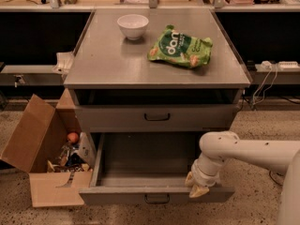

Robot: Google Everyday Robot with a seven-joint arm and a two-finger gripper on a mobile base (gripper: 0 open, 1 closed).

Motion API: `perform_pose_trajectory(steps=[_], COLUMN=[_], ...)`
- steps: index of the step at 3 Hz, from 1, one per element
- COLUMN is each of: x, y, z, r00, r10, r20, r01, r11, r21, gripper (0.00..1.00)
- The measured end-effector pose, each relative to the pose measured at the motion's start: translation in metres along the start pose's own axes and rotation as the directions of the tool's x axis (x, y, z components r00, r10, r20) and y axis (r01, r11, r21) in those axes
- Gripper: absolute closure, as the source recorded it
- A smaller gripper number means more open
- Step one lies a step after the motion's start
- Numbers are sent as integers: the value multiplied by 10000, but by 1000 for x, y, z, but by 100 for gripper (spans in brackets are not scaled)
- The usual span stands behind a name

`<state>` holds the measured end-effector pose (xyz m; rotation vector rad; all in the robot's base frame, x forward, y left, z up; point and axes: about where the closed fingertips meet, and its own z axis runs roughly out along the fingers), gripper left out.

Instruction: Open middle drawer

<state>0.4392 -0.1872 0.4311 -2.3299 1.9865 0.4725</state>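
Observation:
The middle drawer (117, 195) is a grey metal drawer with a small black bar handle (157, 199). It stands pulled far out toward the camera, and its inside (145, 161) looks empty. My gripper (198, 186) is on a white arm that comes in from the right. It rests at the top rim of the drawer front, right of the handle. The drawer above (112, 118), with its own black handle, stands only slightly out. The drawer below is hidden.
A white bowl (132, 26) and a green snack bag (180, 47) lie on the cabinet top (103, 64). An open cardboard box (44, 161) with several items stands on the floor at the left, touching the drawer's left side. Cables and a power strip (276, 65) are at the right.

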Motion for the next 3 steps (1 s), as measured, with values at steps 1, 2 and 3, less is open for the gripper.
perform_pose_trajectory(steps=[1,2,3], x=[0,0,0], y=[0,0,0], z=[0,0,0], r00=[10000,10000,10000], r10=[0,0,0], r20=[0,0,0], r01=[0,0,0], r11=[10000,10000,10000], r21=[-1,-1,-2], gripper=[10,0,0])
